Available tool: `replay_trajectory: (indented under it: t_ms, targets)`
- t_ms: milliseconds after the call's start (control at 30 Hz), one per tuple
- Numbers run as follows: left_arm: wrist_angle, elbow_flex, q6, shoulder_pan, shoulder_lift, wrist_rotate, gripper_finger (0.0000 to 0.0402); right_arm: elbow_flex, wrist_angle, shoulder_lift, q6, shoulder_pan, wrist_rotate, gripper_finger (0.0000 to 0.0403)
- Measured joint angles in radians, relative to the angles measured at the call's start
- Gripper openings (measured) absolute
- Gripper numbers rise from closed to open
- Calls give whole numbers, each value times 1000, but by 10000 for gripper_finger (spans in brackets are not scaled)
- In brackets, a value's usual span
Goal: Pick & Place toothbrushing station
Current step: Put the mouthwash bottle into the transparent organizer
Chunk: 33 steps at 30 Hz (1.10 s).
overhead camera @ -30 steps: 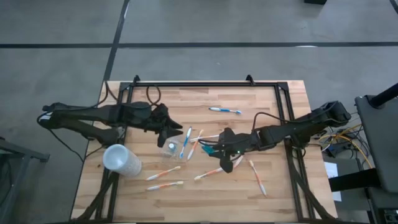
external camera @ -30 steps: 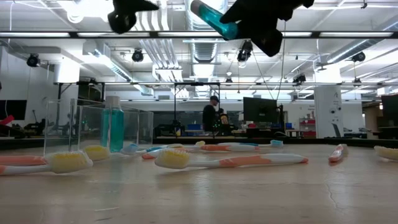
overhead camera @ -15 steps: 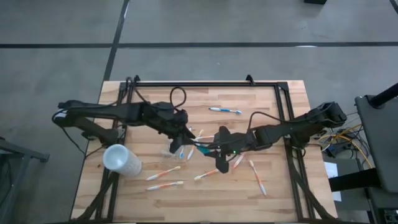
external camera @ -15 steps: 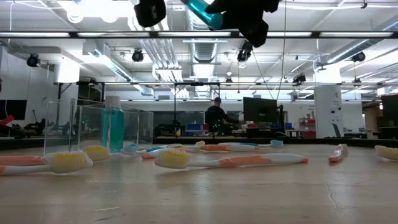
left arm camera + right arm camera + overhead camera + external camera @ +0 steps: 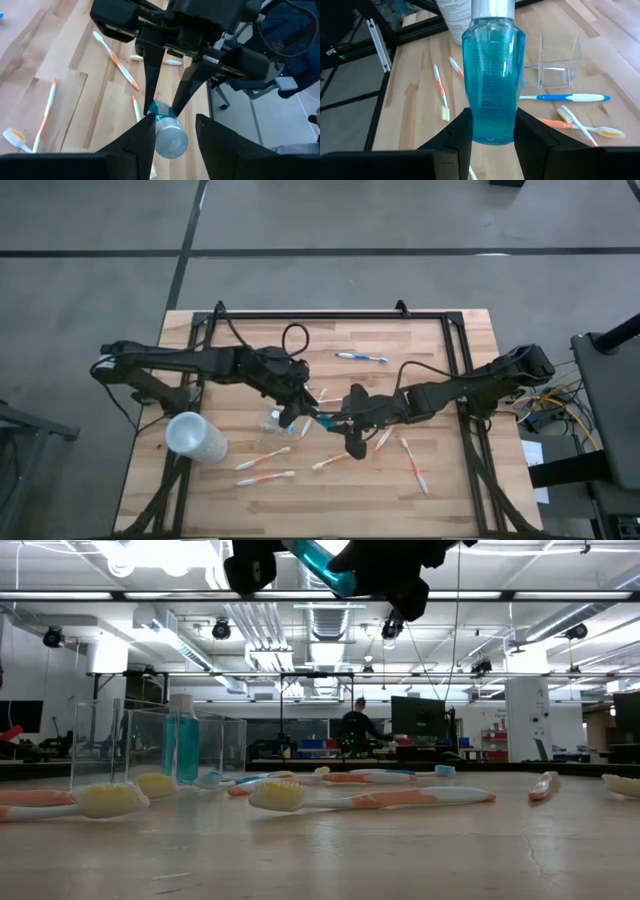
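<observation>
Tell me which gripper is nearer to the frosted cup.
Left. The left gripper hangs over the table's middle, a short way from the frosted cup. The right gripper, holding the blue bottle, is farther off beyond it.

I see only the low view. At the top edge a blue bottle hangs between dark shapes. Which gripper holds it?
Observer: The right gripper does. Its fingers clamp the bottle at the base end.
Operator: And the left gripper, what is it doing?
Observer: The left gripper has one finger on each side of the bottle's silver cap, with the jaws open, not closed on it.
Operator: Is there something on the table that my view does not show?
Observer: Yes, a whitish cup sits near the table's left edge, apart from both grippers.
</observation>
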Motion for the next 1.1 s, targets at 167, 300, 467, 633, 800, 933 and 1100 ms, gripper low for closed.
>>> replay_trajectory:
  t_ms: [167,300,467,633,800,933,1100]
  targets:
    - [-2,0,2,0,7,-2,145,0,0,0,-2,-5,24,111]
    - [-32,0,2,0,7,-2,145,0,1,0,-3,-8,24,111]
    - [-59,-2,2,0,7,-2,145,0,1,0,-2,-10,27,111]
    - [-58,-1,10,0,7,-7,145,0,9,0,0,-10,28,111]
    - [-57,-2,13,0,7,-8,145,0,19,0,-10,-11,28,111]
    - [-55,-2,13,0,7,-17,145,2,19,0,-14,-11,27,111]
    - [-33,-2,15,0,7,-32,145,2,19,0,-16,-10,23,111]
